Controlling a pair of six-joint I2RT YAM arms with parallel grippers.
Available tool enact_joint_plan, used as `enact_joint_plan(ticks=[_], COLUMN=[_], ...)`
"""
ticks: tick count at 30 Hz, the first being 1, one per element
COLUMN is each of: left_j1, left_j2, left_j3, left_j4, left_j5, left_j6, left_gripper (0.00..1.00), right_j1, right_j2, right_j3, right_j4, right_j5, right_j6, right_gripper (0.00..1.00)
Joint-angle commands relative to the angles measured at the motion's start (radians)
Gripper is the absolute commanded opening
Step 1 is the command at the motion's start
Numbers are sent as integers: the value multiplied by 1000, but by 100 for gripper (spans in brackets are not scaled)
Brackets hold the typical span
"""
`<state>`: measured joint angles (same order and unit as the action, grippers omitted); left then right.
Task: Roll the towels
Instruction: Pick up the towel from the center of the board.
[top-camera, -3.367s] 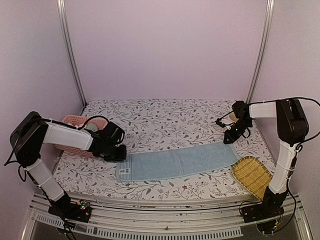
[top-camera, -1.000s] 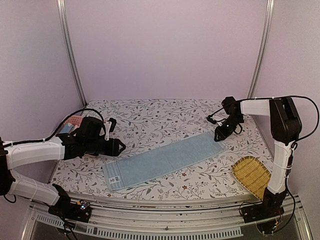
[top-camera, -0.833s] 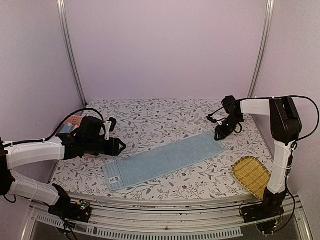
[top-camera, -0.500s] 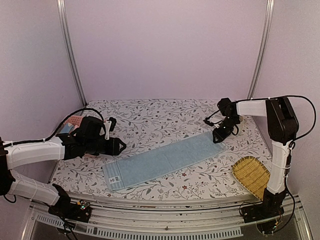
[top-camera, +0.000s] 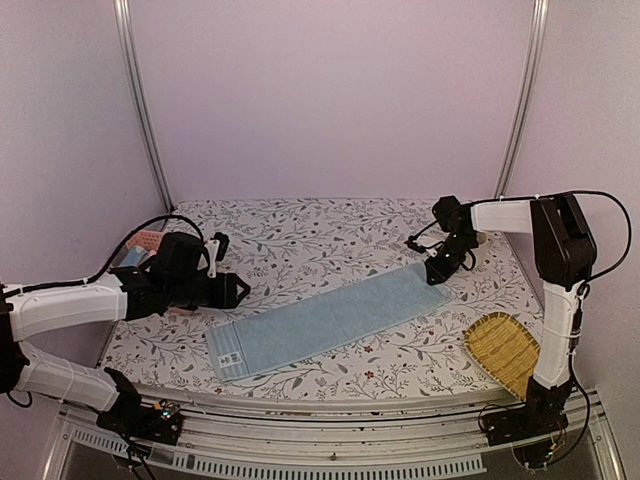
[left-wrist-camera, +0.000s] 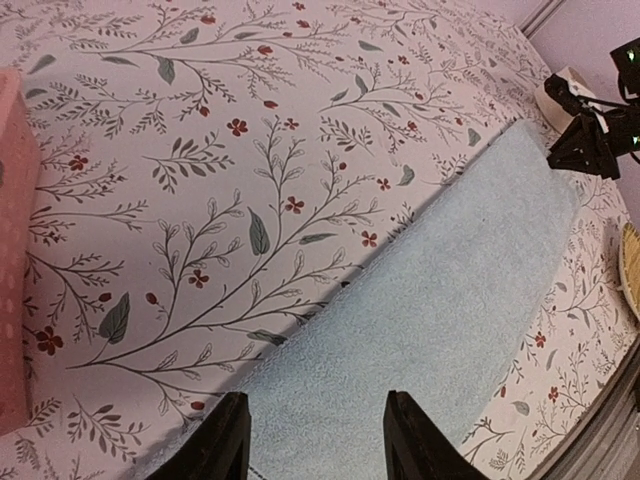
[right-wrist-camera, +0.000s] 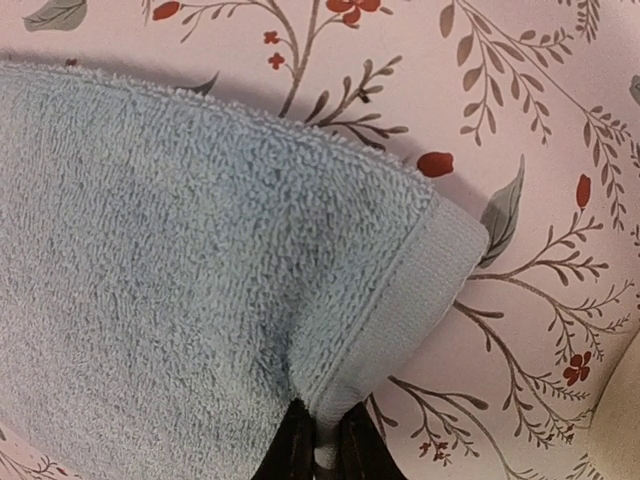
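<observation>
One towel (top-camera: 330, 318) corner, right of frame, sits pinched in the right gripper (top-camera: 434, 275), left gripper (left-wrist-camera: 315, 405) spread empty; I'd curl it tight.

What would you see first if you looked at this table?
A long blue towel lies flat and slanted across the flowery table. The right arm's fingers pinch its far corner, while the left arm's fingers stand open near its other end. A woven tray sits at the near right.
</observation>
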<state>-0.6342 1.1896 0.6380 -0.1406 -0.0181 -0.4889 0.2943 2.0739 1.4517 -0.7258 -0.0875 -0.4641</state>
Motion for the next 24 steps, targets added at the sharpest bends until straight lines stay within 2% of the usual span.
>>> enact_joint_plan(ticks=[1,6,13,20,24], left_j1=[-9,-8,-9,-8,-9], left_j2=[-62,-119,-148,-110,-93], left_j3=[-28,-57,-95,-96,-96], left_j4=[-4,-19,-29,-34,-61], left_j5=[-26,-49,-48,28,56], left_j6=[-12,-16,-30,-27,-23], left_gripper=[47,48,48,48,48], right_j1=[-44,-79,-84,-93,-112], right_j2=[83,-12,-176,-180,-166], right_j3=[-41,-47,35,149,187], right_j4=[17,30,-37,-132,-150], right_j5=[102,85,-107,-179,-142], right_j6=[-25,-40,-34,-16,-14], right_gripper=[11,4,3,2,3])
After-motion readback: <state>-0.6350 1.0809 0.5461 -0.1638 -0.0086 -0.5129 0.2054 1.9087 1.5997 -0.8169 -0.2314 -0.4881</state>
